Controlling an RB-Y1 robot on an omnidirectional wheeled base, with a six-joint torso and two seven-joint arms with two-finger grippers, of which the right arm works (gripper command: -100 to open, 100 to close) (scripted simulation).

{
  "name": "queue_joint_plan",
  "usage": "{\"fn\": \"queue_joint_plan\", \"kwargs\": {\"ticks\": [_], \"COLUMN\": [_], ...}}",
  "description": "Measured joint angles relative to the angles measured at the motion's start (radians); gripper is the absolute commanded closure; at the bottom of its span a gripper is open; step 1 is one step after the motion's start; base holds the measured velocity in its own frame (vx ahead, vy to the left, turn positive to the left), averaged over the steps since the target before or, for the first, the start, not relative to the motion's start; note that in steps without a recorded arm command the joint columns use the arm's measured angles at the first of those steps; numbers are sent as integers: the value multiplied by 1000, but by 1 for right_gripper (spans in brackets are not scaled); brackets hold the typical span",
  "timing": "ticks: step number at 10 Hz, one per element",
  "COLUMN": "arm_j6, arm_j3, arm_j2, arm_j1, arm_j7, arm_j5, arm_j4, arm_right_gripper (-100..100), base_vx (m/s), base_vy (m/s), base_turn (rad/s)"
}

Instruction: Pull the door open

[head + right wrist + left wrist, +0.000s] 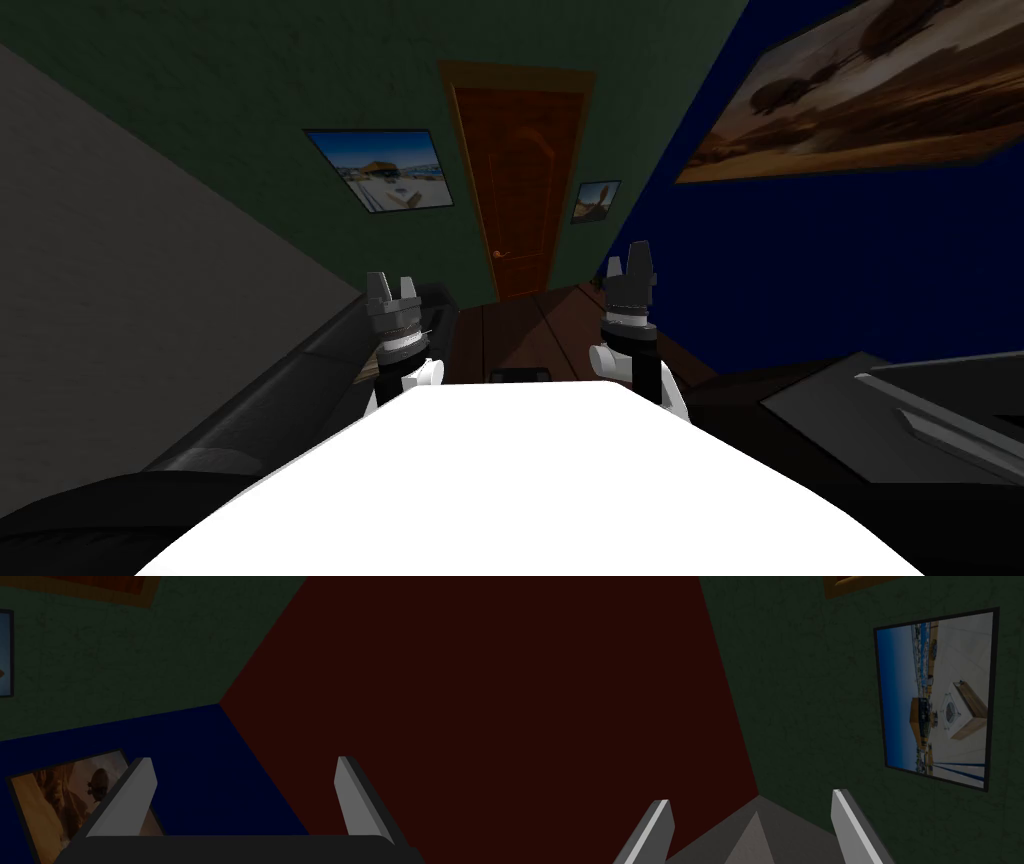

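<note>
Door [520, 180]: reddish-brown panel, shut, set in an orange frame [515, 74] in the dark green wall [250, 90] at the far end of the room, well ahead of both arms. Head view: a small curved handle [503, 253] sits low on the door's left edge. A framed picture with blue sky [380, 168] hangs on the green wall left of the door, and a smaller picture [595, 200] hangs right of it. A dark blue wall [800, 270] runs along the right with a large brown-toned picture [860, 90] on it. Dark wooden floor [520, 330] leads up to the door. A black sofa [290, 390] lies along the left side, beside the left arm. Left gripper [391, 288] and right gripper [630, 260] are both raised above the chest tip, pointing toward the door, well apart from it and from each other, touching nothing. Left wrist view: the two fingers [654, 831] stand wide, about a third of the width apart, with nothing between them. Right wrist view: fingers [355, 801] likewise spread wide, gap empty, no contact with any surface.
</note>
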Motion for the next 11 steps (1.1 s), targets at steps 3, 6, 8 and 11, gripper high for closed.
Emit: {"fn": "queue_joint_plan", "kwargs": {"ticks": [3, 6, 8, 11], "arm_j6": [-16, -37, -50, -68], "arm_j3": [14, 23, 34, 49], "arm_j2": [-26, -56, -79, -101], "arm_j1": [11, 11, 23, 31], "arm_j7": [6, 13, 18, 25], "arm_j5": [-35, -79, -116, -155], "arm_j4": [38, 96, 129, 175], "arm_right_gripper": [-100, -100, -100, -100], "base_vx": [177, 167, 160, 111], "base_vy": [53, 57, 58, 47], "base_turn": [85, 109, 114, 86]}}
